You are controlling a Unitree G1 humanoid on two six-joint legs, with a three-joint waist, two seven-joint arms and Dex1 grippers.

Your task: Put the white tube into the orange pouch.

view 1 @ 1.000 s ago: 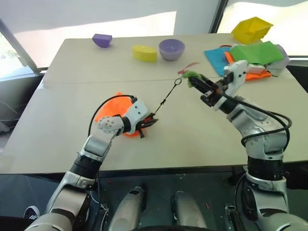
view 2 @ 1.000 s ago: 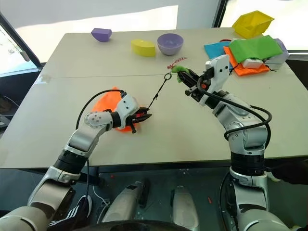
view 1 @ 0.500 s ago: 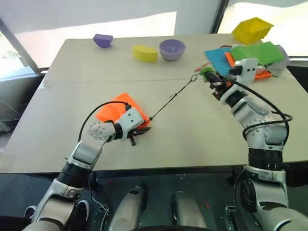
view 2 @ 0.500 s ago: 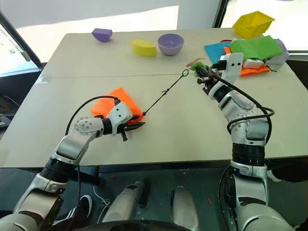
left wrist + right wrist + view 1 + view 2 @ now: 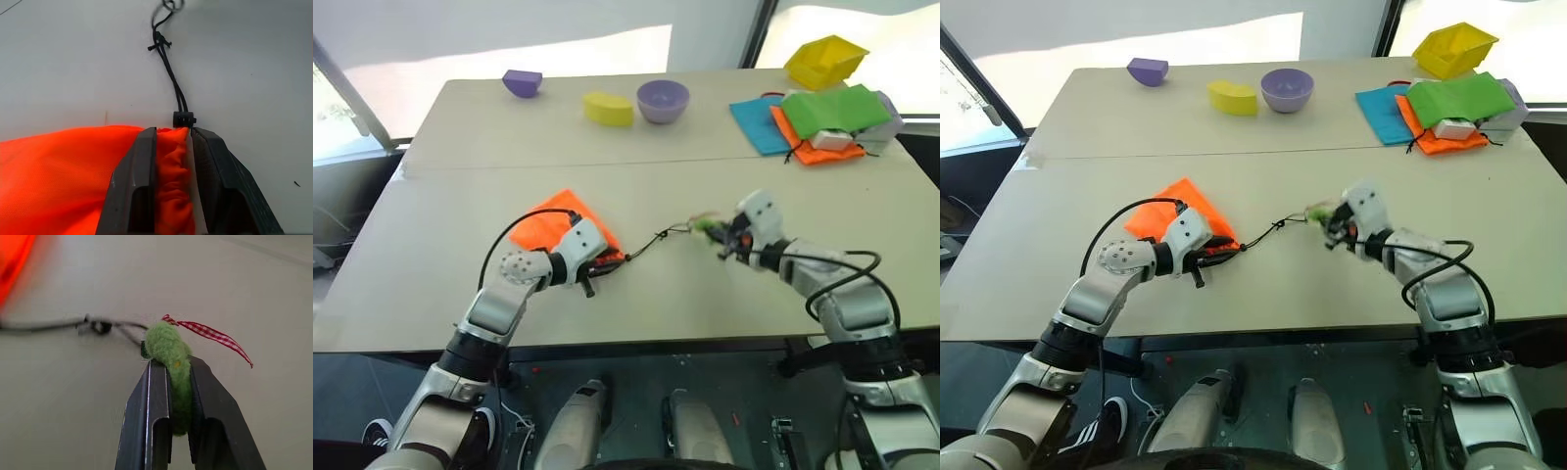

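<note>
Both sets of jaws are clamped on parts of one bag, operator. Your left gripper pinches the bunched mouth of the orange pouch between its two black fingers, right behind the small black cord lock. Your right gripper is clenched on the green fuzzy ball at the far end of the dark cord, with a red-checked ribbon trailing off the ball.

Between your two grippers the cord lies slack and kinked on the beige table, a knot partway along it. Look to the pouch itself and you see it lying flat on the near half of the table, left of centre, gathered at the end that you hold. You cannot see the white tube.

Along the far edge stand a purple dish, a yellow dish and a lilac bowl. At the far right corner sit stacked cloths in blue, orange and green, a white block among them, and a yellow bin beyond.
</note>
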